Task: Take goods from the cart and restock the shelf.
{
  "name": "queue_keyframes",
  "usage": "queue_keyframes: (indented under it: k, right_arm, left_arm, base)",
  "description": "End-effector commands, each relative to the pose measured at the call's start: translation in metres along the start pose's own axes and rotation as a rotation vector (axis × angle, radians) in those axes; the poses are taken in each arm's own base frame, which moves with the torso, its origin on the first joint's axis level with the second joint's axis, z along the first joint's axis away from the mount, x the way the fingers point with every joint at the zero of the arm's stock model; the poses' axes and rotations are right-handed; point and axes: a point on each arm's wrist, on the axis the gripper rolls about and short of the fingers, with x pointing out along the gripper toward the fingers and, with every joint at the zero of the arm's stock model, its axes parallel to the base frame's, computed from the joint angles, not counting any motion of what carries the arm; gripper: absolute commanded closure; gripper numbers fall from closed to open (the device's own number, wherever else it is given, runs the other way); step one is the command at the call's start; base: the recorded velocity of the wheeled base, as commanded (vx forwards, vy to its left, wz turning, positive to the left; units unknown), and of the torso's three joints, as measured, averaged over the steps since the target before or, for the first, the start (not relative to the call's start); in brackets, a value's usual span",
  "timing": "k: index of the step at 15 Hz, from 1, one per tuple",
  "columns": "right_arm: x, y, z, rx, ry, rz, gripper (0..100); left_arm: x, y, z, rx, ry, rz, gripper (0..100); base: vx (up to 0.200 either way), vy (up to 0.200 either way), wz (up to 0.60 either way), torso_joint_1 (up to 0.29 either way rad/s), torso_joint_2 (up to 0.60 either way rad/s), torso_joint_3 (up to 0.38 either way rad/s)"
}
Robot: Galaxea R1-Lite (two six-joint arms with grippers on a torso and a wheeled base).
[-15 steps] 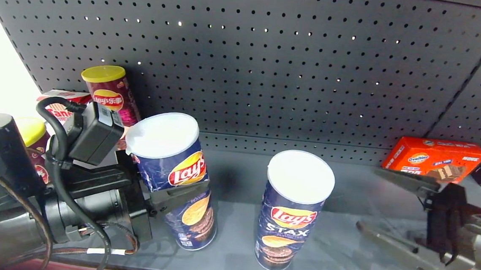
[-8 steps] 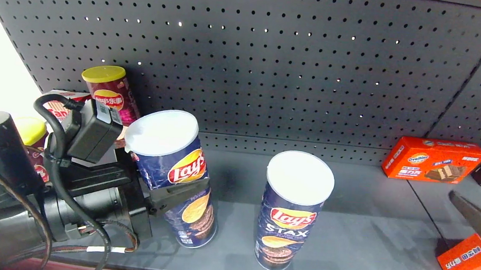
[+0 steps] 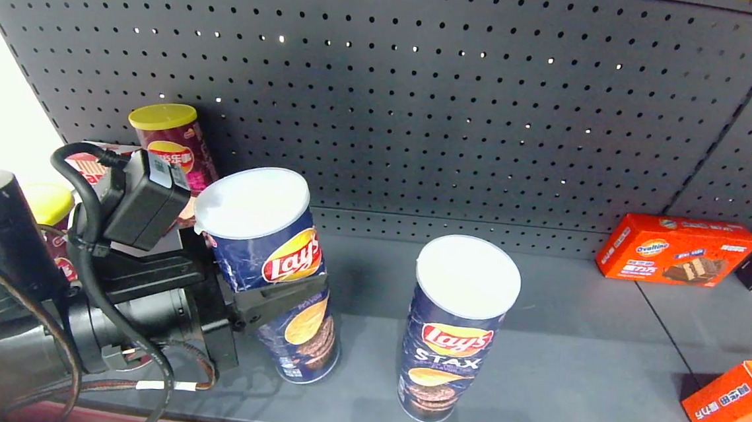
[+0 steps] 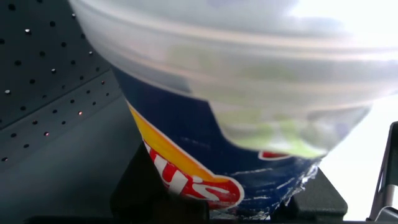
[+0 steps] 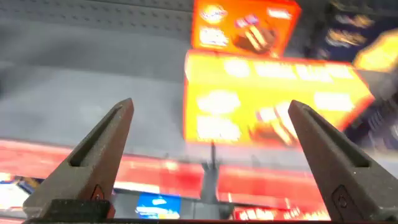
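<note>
Blue chip can [image 3: 261, 243] sits clamped in our left hand [image 3: 275, 287], left of the standing can [image 3: 457, 329]. Our right hand [image 5: 211, 107] gapes apart.

A dark grey shelf [image 3: 571, 357] with a perforated back panel [image 3: 423, 108] is seen. An upright blue can [image 3: 457, 329] is stood near its middle. A tilted blue can [image 3: 267, 256] is seen to its left, base down by the shelf. A maroon can [image 3: 172, 147] is set at the back left, an orange box [image 3: 674, 248] at the back right and a second orange box [image 3: 737, 398] at the front right.
</note>
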Motion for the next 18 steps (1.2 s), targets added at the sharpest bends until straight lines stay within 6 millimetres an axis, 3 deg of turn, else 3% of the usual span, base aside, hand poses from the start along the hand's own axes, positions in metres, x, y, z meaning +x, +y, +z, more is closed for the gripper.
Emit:
queue_keyframes:
  k: [1,3,6,14,17,18]
  right_arm:
    - [-0.015,0.001,-0.038,0.005,0.004,-0.057,0]
    - [-0.015,0.001,-0.046,-0.007,0.085,-0.066,0]
    - [-0.015,0.004,-0.046,0.004,0.078,0.070,0]
    - [-0.015,0.002,-0.047,0.074,0.087,-0.011,0]
    - [-0.016,0.007,-0.052,0.049,0.128,0.191,0]
    - [-0.016,0.007,-0.052,0.061,0.132,0.177,0]
  left_arm:
    - [0.000,0.000,-0.001,-0.001,0.003,-0.002,100]
    - [-0.001,0.000,-0.002,-0.003,0.007,-0.001,100]
    - [0.000,0.000,-0.001,0.000,0.002,-0.001,100]
    - [0.001,0.000,0.001,0.021,-0.049,-0.020,100]
    - [0.002,0.000,-0.001,0.018,-0.045,-0.031,100]
    - [0.002,0.000,0.000,0.020,-0.047,-0.031,100]
  base:
    - [0.000,0.000,0.00,0.000,0.00,0.000]
    - [0.000,0.000,0.00,0.000,0.00,0.000]
    - [0.000,0.000,0.00,0.000,0.00,0.000]
    - [0.000,0.000,0.00,0.000,0.00,0.000]
    - [0.000,0.000,0.00,0.000,0.00,0.000]
    - [0.000,0.000,0.00,0.000,0.00,0.000]
